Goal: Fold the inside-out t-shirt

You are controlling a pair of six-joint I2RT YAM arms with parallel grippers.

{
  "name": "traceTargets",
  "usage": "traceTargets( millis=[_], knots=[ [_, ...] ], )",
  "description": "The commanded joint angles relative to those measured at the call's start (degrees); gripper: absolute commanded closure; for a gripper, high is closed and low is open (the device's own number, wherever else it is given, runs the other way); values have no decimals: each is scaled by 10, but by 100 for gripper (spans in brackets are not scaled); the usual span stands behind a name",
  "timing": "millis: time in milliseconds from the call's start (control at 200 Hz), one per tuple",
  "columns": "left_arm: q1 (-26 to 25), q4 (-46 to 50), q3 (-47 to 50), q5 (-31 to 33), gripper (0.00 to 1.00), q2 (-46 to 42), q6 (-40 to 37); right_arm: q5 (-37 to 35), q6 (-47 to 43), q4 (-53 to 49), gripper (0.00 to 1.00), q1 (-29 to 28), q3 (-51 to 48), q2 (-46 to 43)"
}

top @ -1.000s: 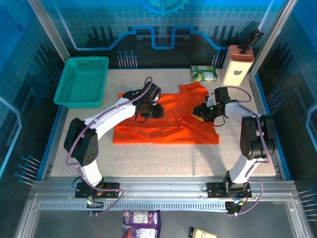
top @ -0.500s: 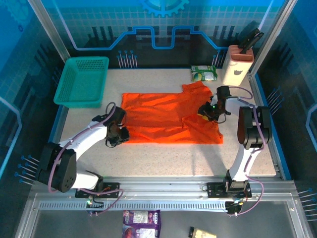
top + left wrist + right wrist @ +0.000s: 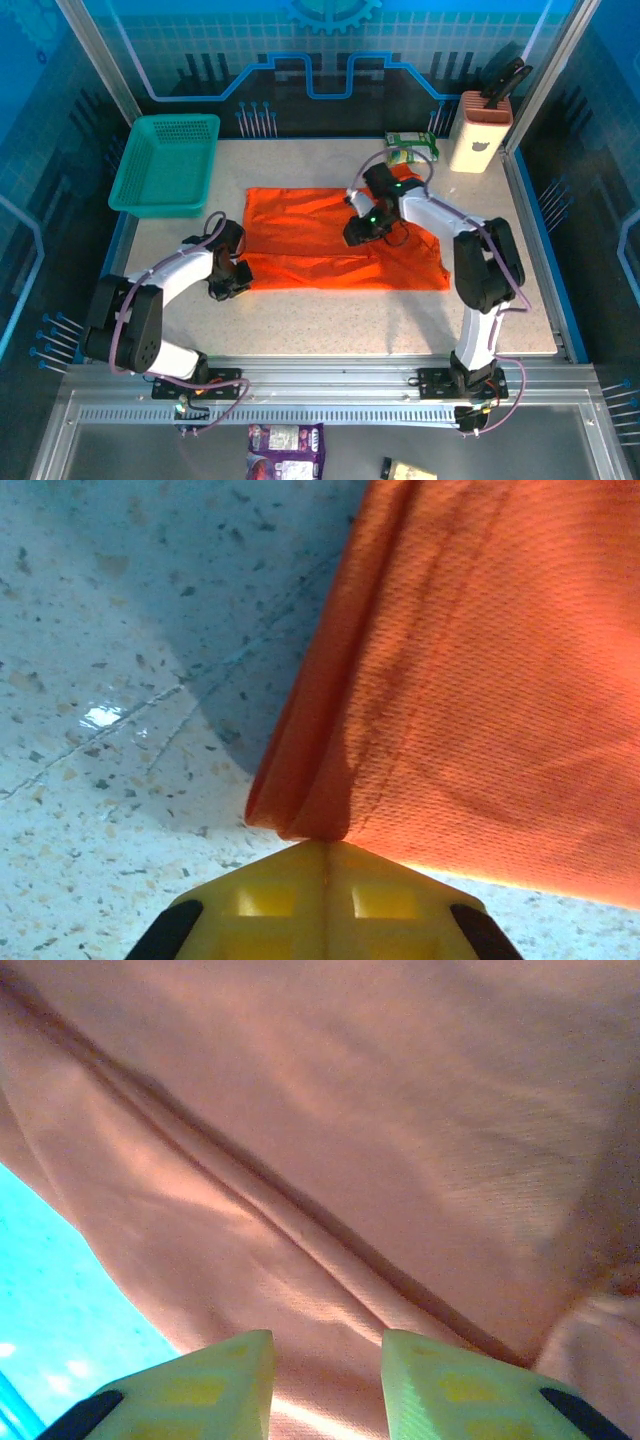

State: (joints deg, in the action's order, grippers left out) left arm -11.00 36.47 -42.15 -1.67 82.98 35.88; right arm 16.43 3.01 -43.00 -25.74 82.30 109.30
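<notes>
Speckled table (image 3: pixel 330 320): t-shirt (image 3: pixel 300 240) corner pinched in left end effector (image 3: pixel 325 843).

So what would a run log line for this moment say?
left gripper: shut on t-shirt near corner | right gripper: over t-shirt middle, jaws apart, grip unclear | t-shirt: spread on table

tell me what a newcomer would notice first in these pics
The bright orange t-shirt spread across the middle of the table grabs the eye first. The left gripper pinches its near-left corner shut, while the right gripper is at its middle. A teal basket sits at the far left.
</notes>
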Motion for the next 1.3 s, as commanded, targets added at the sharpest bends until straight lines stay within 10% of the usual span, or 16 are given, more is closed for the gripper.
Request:
traceTargets(
  millis=[0, 700, 1066, 1296],
  knots=[
    [14, -1, 12, 7, 94, 12, -12, -68, -90, -75, 65, -20, 33, 42],
    [33, 3, 13, -1, 96, 27, -17, -100, -158, -132, 64, -65, 102, 124],
    [43, 7, 16, -2, 97, 32, -17, -133, -132, -109, 100, -64, 101, 96],
    [52, 15, 21, 4, 97, 32, -21, -133, -104, -96, 100, -36, 99, 84]
  ],
)
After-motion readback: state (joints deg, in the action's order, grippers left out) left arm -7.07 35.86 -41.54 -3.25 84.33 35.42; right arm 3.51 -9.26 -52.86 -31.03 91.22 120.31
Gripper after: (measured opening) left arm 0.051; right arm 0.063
